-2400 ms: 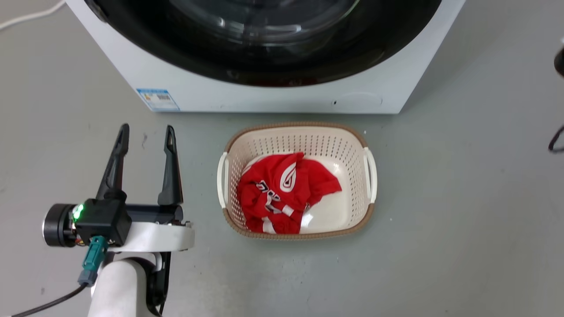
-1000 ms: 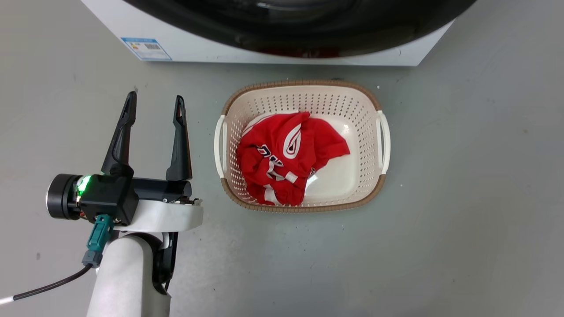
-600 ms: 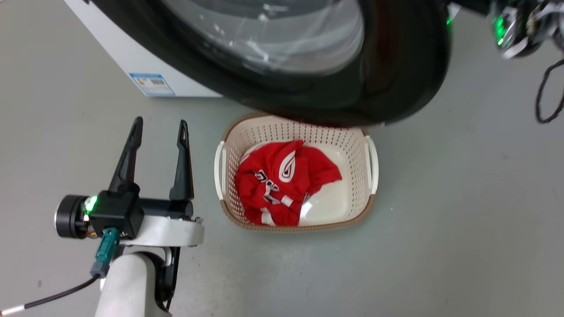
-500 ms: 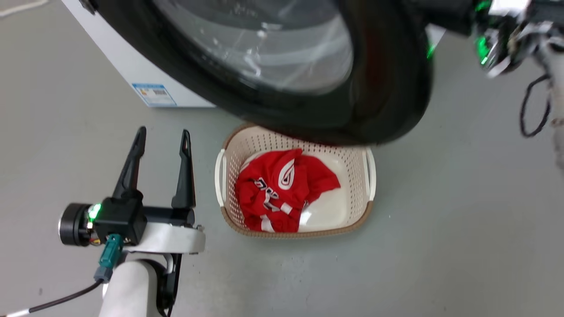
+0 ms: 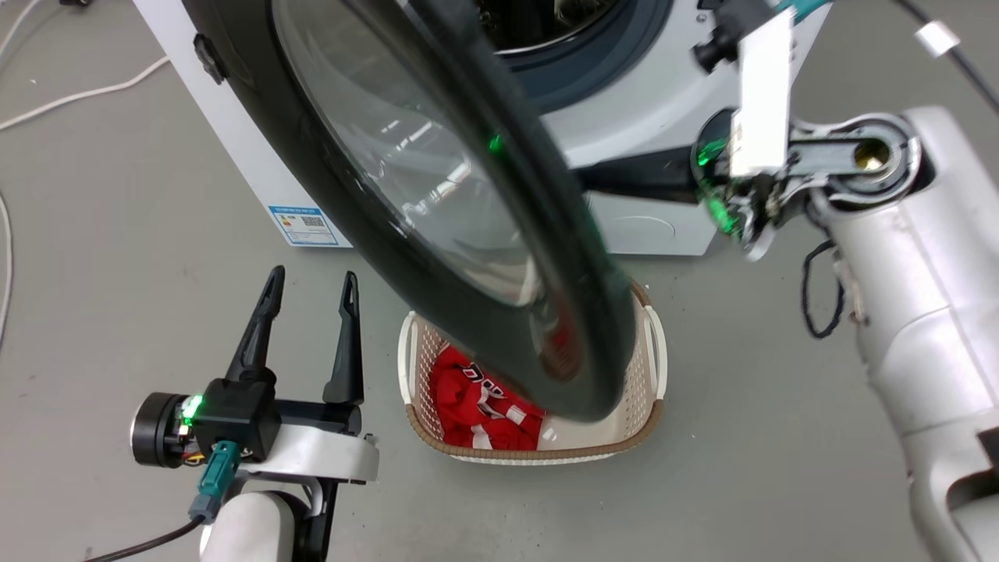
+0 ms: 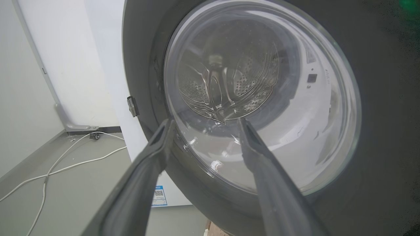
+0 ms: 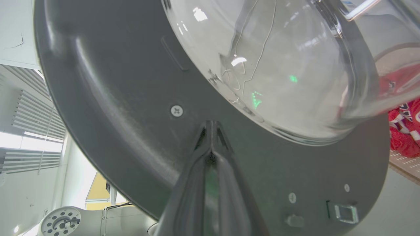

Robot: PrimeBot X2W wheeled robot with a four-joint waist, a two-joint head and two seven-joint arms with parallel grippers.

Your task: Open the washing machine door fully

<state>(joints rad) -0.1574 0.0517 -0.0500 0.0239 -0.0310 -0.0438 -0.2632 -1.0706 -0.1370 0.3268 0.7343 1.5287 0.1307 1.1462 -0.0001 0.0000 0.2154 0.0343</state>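
The washing machine (image 5: 640, 117) stands at the top of the head view, its drum hole (image 5: 546, 31) uncovered. The washing machine door (image 5: 581, 312) hangs partly swung out, its black rim edge-on over the basket. My right gripper (image 7: 210, 124) is shut with nothing in it, and its tips rest against the grey inner face of the washing machine door (image 7: 131, 131), below the glass bowl (image 7: 279, 82). In the head view its fingers run behind the door. My left gripper (image 5: 312, 273) is open at the lower left, clear of the door. My left gripper (image 6: 205, 120) faces the outer side of the washing machine door (image 6: 377, 131).
A cream laundry basket (image 5: 648, 390) with a red garment (image 5: 468, 398) sits on the floor under the door's lower edge. My pale right forearm (image 5: 921, 312) takes up the right side. White cables (image 5: 78, 94) lie on the grey floor at the left.
The door has swung from shut to partly open, uncovering the drum hole. My right arm has come into the head view behind the door. The head camera has shifted; the left gripper stays open.
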